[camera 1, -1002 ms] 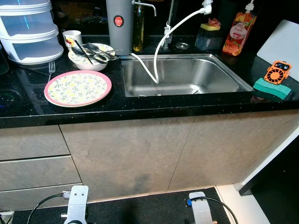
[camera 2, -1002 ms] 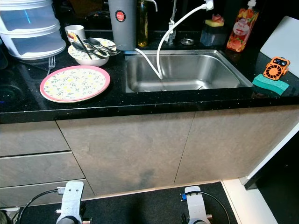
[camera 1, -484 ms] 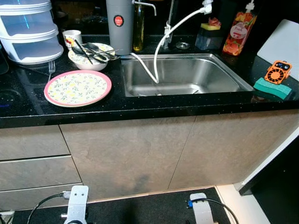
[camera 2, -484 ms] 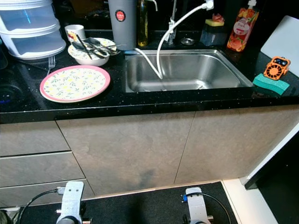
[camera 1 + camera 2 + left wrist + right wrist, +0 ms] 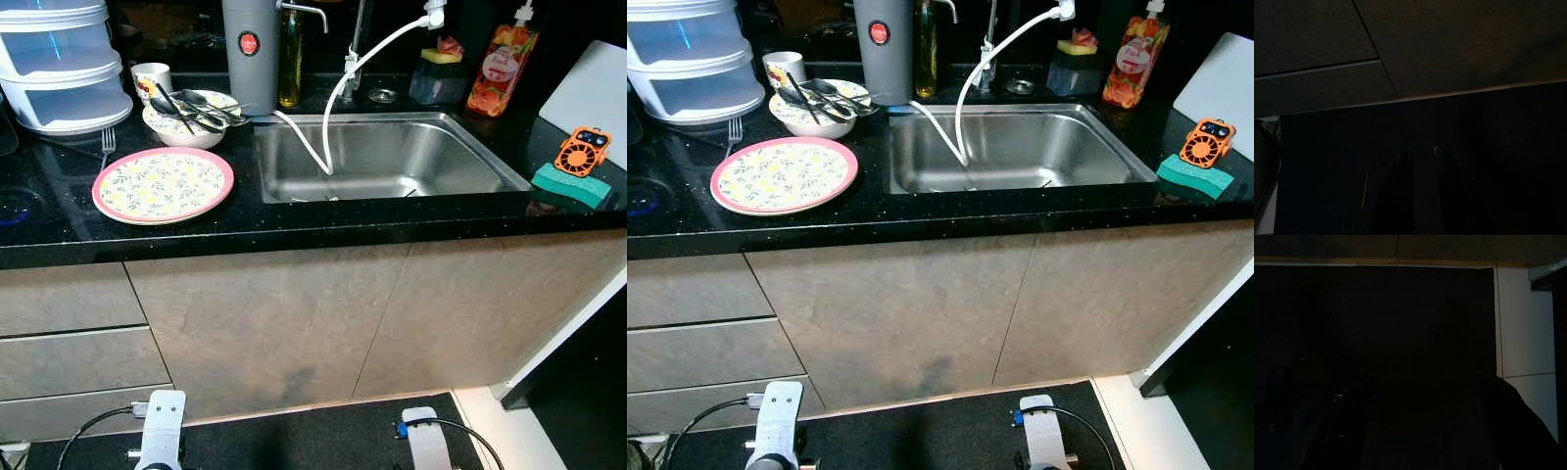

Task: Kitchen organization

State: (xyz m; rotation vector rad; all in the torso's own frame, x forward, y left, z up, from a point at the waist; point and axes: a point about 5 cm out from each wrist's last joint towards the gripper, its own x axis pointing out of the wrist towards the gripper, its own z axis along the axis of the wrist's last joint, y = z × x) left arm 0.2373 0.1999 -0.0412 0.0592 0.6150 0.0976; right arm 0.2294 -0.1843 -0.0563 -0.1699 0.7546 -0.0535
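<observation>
Where cutlery piled: bowl (image 5: 184, 129) by sink (image 5: 387, 157).

black counter (image 5: 294, 220) | beige cabinets (image 5: 265, 323); dark floor mat (image 5: 294, 441)

A floral plate (image 5: 785, 174) lies on the black counter (image 5: 950, 211) left of the steel sink (image 5: 1019, 147).

Two silver, flat-sided forearms: the left arm (image 5: 162, 436) carries a black cable looping off its side, the right arm (image 5: 423, 443) a black cable from a small blue connector.
</observation>
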